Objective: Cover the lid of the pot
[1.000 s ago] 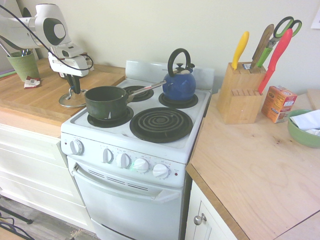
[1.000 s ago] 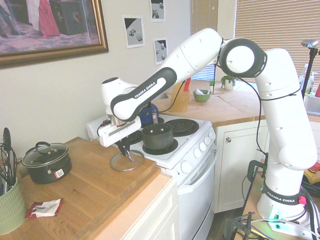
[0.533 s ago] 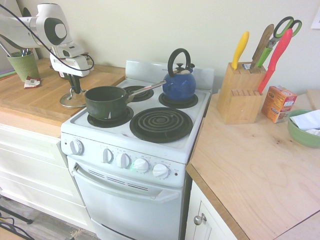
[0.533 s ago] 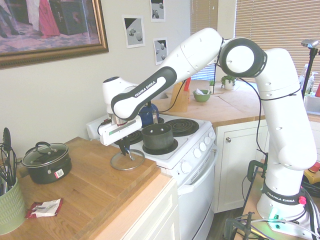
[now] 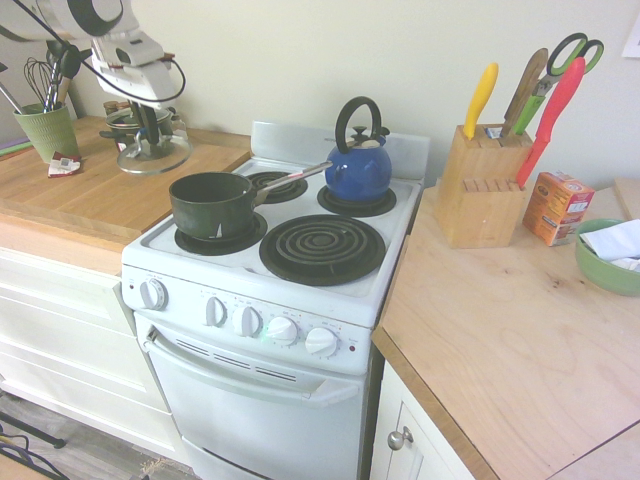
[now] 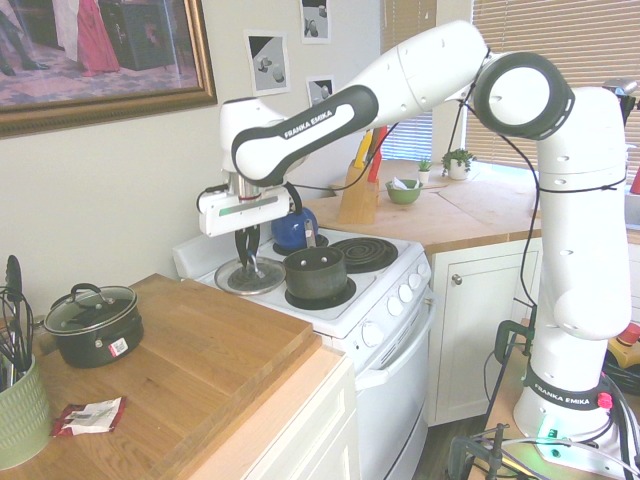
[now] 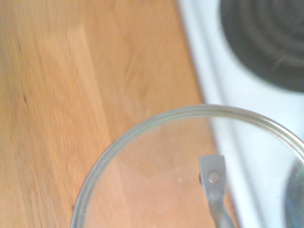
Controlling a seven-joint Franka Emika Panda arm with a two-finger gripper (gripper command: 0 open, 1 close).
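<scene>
Lid (image 6: 249, 277) risen off counter, end effector (image 6: 247, 262) clamped.

My arm (image 6: 400, 80) is white with black bands. The lid (image 5: 152, 155) is clear glass with a silver rim, the pot (image 5: 212, 204) dark green, the kettle (image 5: 358, 170) blue, the stove (image 5: 300, 300) white, the counter (image 5: 70, 195) honey-brown wood.

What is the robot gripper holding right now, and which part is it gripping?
The gripper holds the glass lid by its central handle, lifted clear above the wooden counter, beside the green saucepan.
</scene>
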